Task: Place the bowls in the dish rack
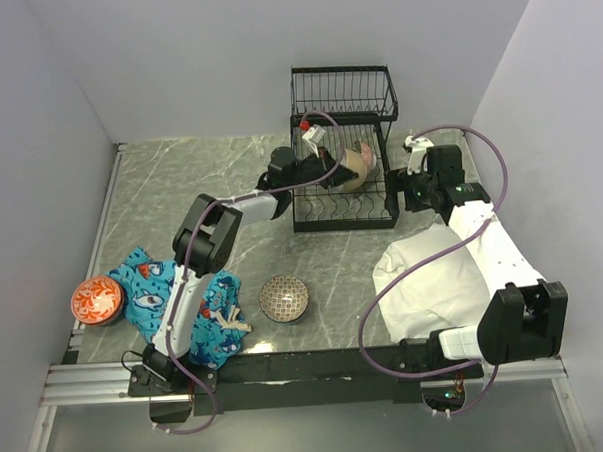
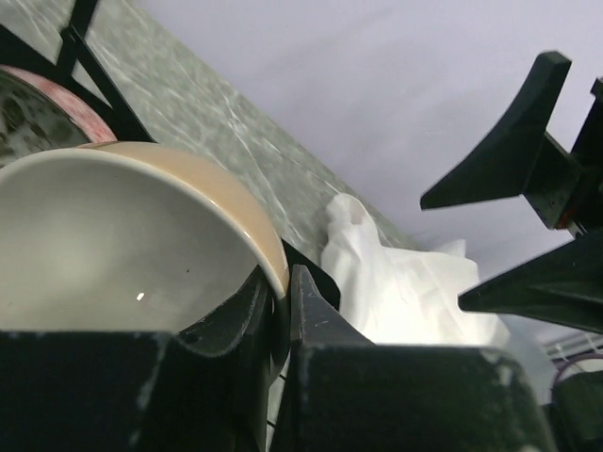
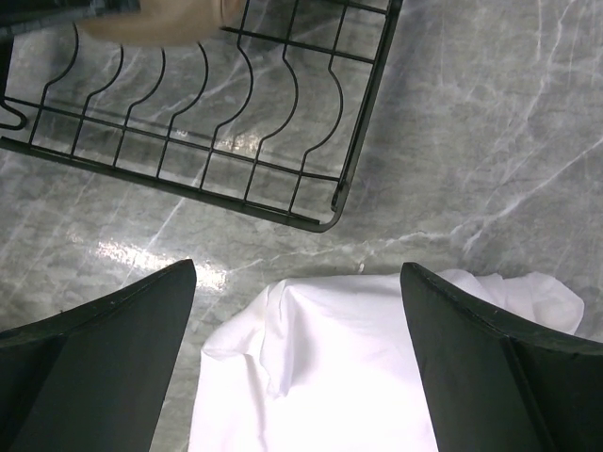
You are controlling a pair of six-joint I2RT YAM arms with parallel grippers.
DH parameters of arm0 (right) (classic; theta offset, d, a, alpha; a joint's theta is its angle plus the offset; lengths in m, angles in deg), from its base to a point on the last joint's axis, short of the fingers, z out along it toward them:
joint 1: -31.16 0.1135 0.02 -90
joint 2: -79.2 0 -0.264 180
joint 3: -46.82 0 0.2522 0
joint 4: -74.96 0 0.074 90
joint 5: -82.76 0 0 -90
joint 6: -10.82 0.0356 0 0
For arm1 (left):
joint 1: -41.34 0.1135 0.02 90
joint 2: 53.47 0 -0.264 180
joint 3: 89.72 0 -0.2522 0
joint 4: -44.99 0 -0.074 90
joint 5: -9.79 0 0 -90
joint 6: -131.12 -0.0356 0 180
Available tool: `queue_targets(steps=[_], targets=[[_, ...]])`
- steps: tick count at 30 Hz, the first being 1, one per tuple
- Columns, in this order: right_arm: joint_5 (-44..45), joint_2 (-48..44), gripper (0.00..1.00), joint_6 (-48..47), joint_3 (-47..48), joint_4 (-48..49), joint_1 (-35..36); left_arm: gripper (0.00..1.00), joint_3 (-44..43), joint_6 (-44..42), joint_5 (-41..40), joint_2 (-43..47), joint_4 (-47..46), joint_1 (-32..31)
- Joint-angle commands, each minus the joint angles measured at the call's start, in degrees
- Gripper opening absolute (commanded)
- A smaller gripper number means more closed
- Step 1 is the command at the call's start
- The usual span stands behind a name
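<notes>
1. Down by the bases, a patterned bowl sits upright on the marbled table, at 2 o'clock from the left arm's base. An orange bowl waits between 10 and 11 o'clock from that base, just beside a blue patterned cloth.
2. At 12 o'clock from the right base lies a crumpled white cloth.
3. The right gripper hangs over the far edge of that cloth. Its fingers are spread wide with nothing between them, and the rack's near right corner is at about 6 o'clock from it.
4. Now the action. The left gripper is clenched on the rim of a tan bowl, one finger inside the white interior and one outside. The bowl lies at 3 o'clock from the wrist, inside the lower tier of the dish rack, tipped on edge with its open face towards the wrist.
5. Just past it the left wrist view catches a reddish-rimmed bowl. I cannot tell whether the two are touching.
6. My call is that the tan bowl is about placed and only the release remains. That depends on its rim sitting between the slot wires, which seem to run 6 to 12.
7. After that, the patterned bowl lies between 6 and 7 o'clock from the left gripper, so the left arm looks the nearer one.
</notes>
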Motion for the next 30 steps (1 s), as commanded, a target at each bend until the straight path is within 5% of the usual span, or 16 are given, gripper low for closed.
queue_targets(steps=[1,30], targets=[[0.01,-0.75,0.97,0.66,0.11,1.52,-0.21,0.01,-6.06,-4.77,-1.64,-1.66,-2.55,0.85],[0.55,4.08,0.97,0.83,3.44,1.26,2.60,0.01,-15.55,3.74,3.10,-13.62,-10.98,5.15]])
